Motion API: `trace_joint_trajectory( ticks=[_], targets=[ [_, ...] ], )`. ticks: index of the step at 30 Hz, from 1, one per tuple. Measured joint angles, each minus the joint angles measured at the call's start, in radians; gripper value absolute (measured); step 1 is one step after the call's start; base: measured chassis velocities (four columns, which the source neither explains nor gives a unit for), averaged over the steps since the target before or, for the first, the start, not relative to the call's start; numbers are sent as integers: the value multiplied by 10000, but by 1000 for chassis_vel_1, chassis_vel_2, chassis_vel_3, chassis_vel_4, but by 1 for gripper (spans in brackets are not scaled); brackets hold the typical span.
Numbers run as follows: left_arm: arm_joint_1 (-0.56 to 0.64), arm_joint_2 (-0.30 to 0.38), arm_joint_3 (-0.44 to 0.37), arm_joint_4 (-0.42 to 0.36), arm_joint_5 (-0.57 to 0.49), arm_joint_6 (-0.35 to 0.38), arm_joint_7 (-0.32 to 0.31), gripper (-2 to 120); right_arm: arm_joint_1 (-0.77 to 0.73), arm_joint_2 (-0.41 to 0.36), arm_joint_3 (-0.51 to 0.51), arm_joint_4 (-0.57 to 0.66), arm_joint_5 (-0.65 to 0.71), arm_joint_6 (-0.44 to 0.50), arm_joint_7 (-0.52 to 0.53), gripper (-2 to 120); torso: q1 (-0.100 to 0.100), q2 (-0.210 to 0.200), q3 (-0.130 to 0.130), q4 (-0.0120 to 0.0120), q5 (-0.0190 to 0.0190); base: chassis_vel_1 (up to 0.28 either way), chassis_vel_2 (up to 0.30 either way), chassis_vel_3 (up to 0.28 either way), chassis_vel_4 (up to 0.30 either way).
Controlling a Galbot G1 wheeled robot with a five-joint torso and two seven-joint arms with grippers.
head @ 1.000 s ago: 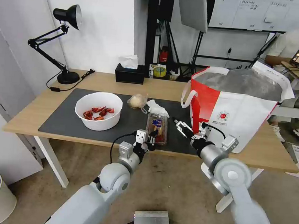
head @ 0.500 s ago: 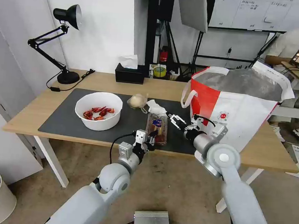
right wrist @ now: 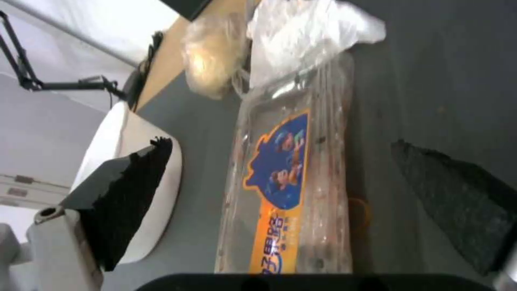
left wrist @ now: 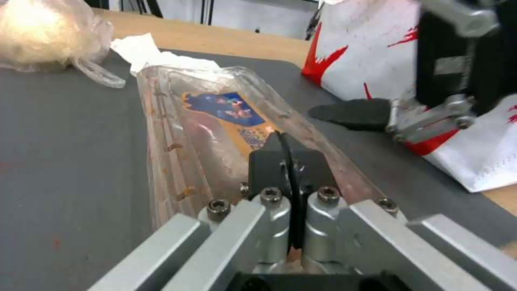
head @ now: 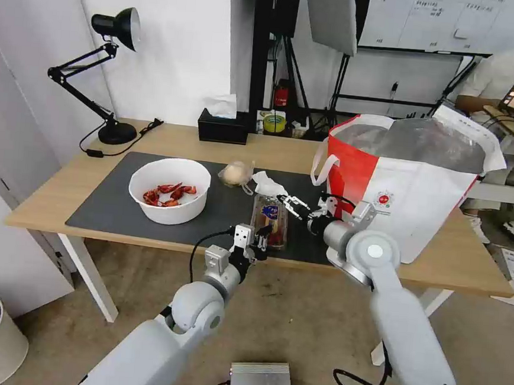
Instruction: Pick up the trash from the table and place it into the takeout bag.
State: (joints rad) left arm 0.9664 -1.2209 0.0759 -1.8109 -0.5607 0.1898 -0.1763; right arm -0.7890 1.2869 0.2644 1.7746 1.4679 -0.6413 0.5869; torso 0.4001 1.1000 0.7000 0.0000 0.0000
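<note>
The right gripper (head: 291, 205), fingers spread, hangs over the clear tomato tray (head: 269, 218) at the dark mat's near edge, lined up to grasp it. At its 3 o'clock stands the takeout bag (head: 406, 186), mouth open. The left gripper (head: 254, 244), clenched on the tray's near end, waits at its 6 o'clock.

**Pale grey arms, silver-and-black grippers**

Both arms are smooth, pale grey tubes with rounded joint housings; the right one bears a round white cap. A black cable loops along each forearm. The left gripper (head: 254, 243) has a silver bracket fastened with hex-socket screws. The right gripper (head: 293, 206) carries black textured pads (right wrist: 129, 202) on silver fingers.
</note>
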Motion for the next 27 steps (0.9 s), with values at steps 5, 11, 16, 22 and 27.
trace_joint_trajectory(
  ticks=[5, 11, 16, 22, 27],
  targets=[
    [-7, 4, -2, 0, 1, -64, 14, 0, 124, 184, -41, -197, 21, -99, 139, 100, 0, 0, 0, 0, 0, 0, 0, 0, 0],
    [93, -74, -10, -11, 80, -80, 28, 0, 272, 304, -80, -542, 32, -158, 171, 100, -1, 1, 0, -1, 0, 0, 0, 0, 0],
    [129, -93, 25, -20, 117, -87, 30, 0, 464, 382, -132, -737, 44, -197, 122, 100, 0, 0, -1, -1, 0, 0, 0, 0, 0],
    [244, -89, -62, -121, 145, -92, 26, 0, 723, 554, -227, -953, 84, -300, 222, 100, 0, 0, -1, 0, 0, 0, 0, 0, 0],
    [329, -61, -113, -174, 152, -93, 26, 0, 826, 657, -238, -1136, 106, -347, 238, 100, -1, 0, 0, -1, 0, 0, 0, 0, 0]
  ],
)
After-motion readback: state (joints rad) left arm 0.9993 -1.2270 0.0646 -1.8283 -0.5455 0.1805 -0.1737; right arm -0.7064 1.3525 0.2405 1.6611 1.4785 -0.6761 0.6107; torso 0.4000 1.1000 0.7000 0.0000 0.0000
